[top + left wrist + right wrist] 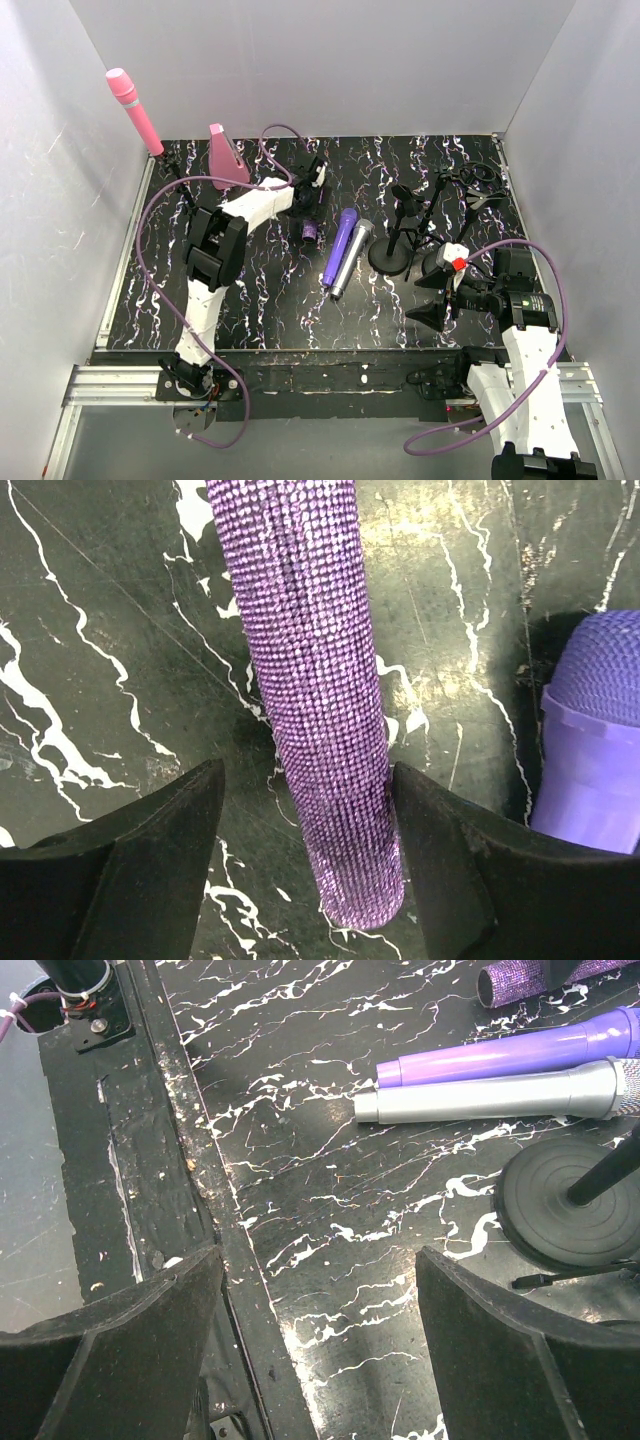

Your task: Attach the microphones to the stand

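The glittery purple microphone [315, 680] lies on the black marbled table, and its handle end sits between the fingers of my open left gripper [308, 780]. The right finger [440, 850] is against it; the left finger is apart. In the top view that gripper [312, 200] is over the microphone [311, 231]. The plain purple microphone [341, 243] and silver-grey microphone [352, 260] lie side by side mid-table. The pink microphone [135, 108] stands tilted at the far left corner. The black stand [398, 235] is right of centre. My right gripper [437, 300] is open and empty.
A pink wedge-shaped block [226, 155] stands at the back left. More black stand arms and clips [470, 190] crowd the back right. The round stand base [570, 1200] is close to my right gripper [320, 1265], which hangs over the table's front right part.
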You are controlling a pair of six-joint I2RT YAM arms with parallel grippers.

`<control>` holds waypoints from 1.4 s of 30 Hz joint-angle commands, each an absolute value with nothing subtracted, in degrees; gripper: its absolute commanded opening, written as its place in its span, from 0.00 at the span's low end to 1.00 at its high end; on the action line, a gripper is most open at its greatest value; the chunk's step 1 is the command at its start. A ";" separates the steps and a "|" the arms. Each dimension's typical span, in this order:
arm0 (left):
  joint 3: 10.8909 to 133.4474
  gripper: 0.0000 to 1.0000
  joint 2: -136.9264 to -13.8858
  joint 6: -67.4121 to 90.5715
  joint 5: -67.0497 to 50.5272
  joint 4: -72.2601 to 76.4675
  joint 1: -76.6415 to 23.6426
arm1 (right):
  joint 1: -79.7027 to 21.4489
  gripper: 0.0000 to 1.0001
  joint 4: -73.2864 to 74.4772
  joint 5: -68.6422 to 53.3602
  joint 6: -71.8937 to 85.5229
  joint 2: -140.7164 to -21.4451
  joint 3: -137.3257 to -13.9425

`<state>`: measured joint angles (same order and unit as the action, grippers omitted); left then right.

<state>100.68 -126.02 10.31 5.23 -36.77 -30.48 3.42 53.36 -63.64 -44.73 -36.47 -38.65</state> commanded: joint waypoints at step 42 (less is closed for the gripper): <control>39.20 0.00 -41.58 31.90 -17.49 -4.22 -32.08 | 1.68 0.84 79.80 -68.56 -63.63 -47.28 -60.55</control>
<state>38.46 -45.67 28.16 -13.13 -10.74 -31.73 3.25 72.93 -66.85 -59.70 -46.02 -56.55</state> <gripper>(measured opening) 0.396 0.840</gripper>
